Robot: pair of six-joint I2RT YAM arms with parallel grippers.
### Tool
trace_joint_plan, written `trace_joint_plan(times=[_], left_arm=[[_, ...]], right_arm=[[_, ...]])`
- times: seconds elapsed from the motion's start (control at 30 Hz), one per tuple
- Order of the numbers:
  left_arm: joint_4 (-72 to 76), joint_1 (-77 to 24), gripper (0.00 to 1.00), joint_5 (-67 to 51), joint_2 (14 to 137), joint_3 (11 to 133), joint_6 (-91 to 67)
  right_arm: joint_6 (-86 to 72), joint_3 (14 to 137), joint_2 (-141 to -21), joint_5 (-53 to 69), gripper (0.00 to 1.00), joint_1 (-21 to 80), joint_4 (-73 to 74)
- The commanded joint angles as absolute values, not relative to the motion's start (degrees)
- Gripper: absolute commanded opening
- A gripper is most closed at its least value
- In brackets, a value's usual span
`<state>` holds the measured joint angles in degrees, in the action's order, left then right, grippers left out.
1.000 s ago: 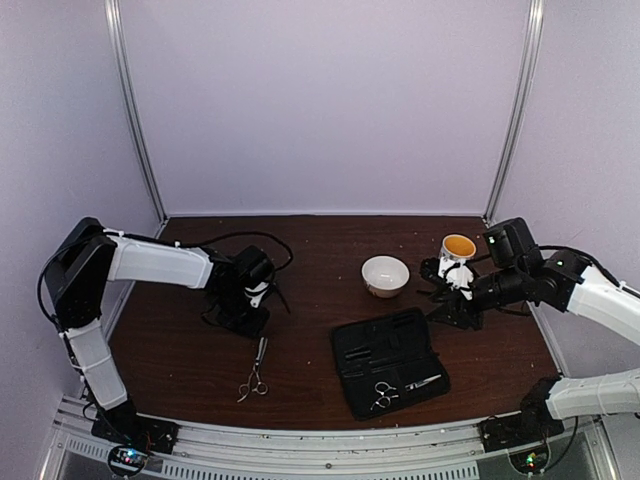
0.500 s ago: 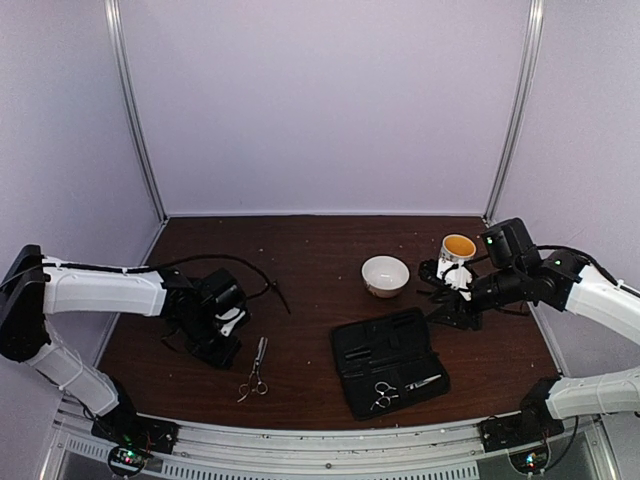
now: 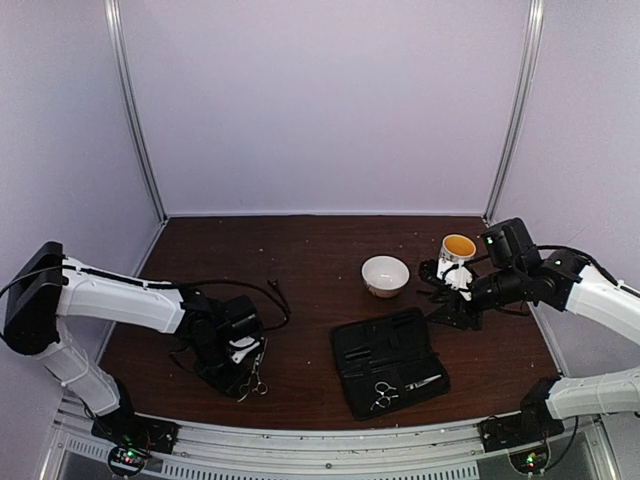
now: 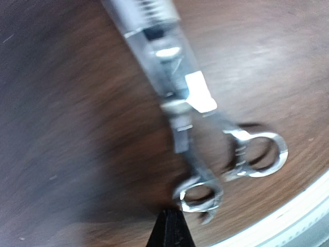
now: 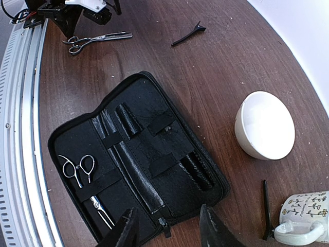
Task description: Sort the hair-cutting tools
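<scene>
Our left end effector (image 4: pixel 171 231) is closed to a single dark tip and grips nothing. The loose scissors (image 4: pixel 180 110) lie flat on the worktop (image 4: pixel 77 128) right ahead of it, with the nearer finger ring just beside the tip. Motion blur keeps us from telling whether they touch, and the blades are cut off at the top edge.

Our right end effector (image 5: pixel 169 234) has its fingers apart and empty above the near edge of the open case (image 5: pixel 72 139), where the second scissors (image 5: pixel 82 175) sit under a strap. One black clip (image 5: pixel 187 33) lies on bare wood near the loose scissors but apart from them. Another clip (image 5: pixel 266 208) lies just beside the mug (image 5: pixel 303 218), which the frame crops. From above, the left arm covers part of the loose scissors.
</scene>
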<state>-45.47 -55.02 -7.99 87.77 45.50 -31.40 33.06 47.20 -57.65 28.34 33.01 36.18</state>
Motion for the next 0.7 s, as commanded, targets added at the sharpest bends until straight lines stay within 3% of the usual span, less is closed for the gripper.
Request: trace_joint_plan(times=[0.0,0.37,0.67], left_arm=[[-44.35,-57.84,0.0,-11.19,91.67,49.27,-30.11],[-40.59,-60.73,0.0,-13.93,101.56,61.28,-27.3],[-40.28,-60.56,0.0,-7.15,100.51,64.45,-23.71]], right_arm=[[33.57,46.46,-56.14,26.98,0.41,33.04,35.53],[33.6,45.96,-55.49,26.46,0.41,32.96,35.28],[33.57,46.11,-55.97,26.18,0.41,33.0,35.57]])
